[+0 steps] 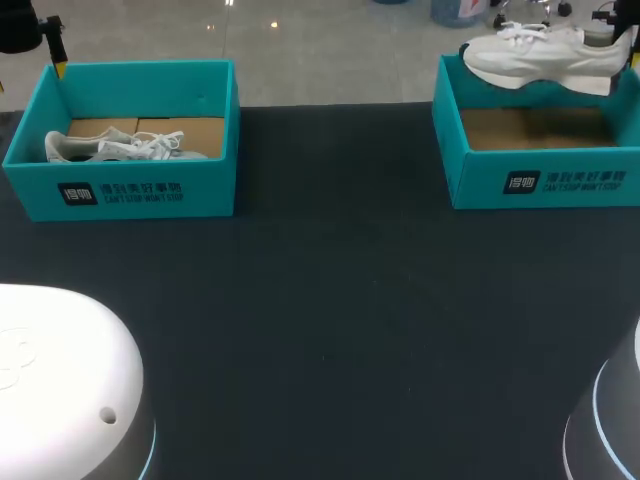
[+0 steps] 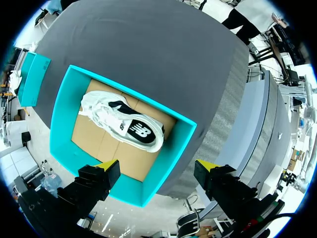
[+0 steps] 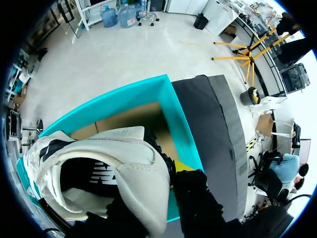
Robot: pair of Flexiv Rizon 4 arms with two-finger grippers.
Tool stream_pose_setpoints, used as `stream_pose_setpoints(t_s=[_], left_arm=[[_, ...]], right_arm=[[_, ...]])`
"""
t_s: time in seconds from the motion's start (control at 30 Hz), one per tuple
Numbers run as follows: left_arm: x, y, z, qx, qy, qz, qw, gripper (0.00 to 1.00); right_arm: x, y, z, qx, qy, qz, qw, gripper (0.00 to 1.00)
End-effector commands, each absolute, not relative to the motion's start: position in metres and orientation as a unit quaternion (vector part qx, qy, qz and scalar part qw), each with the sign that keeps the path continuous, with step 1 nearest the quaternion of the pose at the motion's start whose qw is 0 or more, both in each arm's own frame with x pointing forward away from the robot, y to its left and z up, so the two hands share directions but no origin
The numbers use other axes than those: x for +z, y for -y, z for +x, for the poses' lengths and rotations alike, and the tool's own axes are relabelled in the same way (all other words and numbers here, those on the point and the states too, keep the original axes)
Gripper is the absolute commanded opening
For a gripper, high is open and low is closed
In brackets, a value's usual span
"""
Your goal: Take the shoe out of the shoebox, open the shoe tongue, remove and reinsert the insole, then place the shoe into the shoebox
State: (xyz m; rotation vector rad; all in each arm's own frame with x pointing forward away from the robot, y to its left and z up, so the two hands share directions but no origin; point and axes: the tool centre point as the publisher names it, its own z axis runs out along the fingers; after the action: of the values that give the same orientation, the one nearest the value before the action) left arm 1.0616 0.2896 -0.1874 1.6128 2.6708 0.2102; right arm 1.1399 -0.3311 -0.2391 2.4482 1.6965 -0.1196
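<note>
Dark counter (image 1: 330,300) bears the teal shoebox (image 1: 470,172) at upper right of the frame; above it the right pincer (image 3: 168,164) clamps the shoe (image 1: 540,55) by its heel. Meanwhile the left pincer (image 2: 157,167) gapes wide, empty. Lifting out looks done; tongue, insole and return remain.

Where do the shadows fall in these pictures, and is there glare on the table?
Head view: the lifted shoe shades the right box floor; the table shows no glare. Left wrist view: the left shoe is evenly lit. Right wrist view: the shoe's inside is dark.
</note>
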Motion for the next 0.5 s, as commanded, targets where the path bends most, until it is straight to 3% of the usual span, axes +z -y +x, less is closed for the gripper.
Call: stream_pose_setpoints(t_s=[0.03,0.5], left_arm=[[-0.187,-0.290,1.061,0.068,-0.854,0.516,0.007,1.00],[-0.187,-0.290,1.061,0.068,-0.854,0.516,0.007,1.00]], right_arm=[[-0.214,0.319,1.103,0.009,-0.565,0.817,0.117,0.00],[-0.181,0.285,1.048,0.013,-0.565,0.811,0.148,0.00]])
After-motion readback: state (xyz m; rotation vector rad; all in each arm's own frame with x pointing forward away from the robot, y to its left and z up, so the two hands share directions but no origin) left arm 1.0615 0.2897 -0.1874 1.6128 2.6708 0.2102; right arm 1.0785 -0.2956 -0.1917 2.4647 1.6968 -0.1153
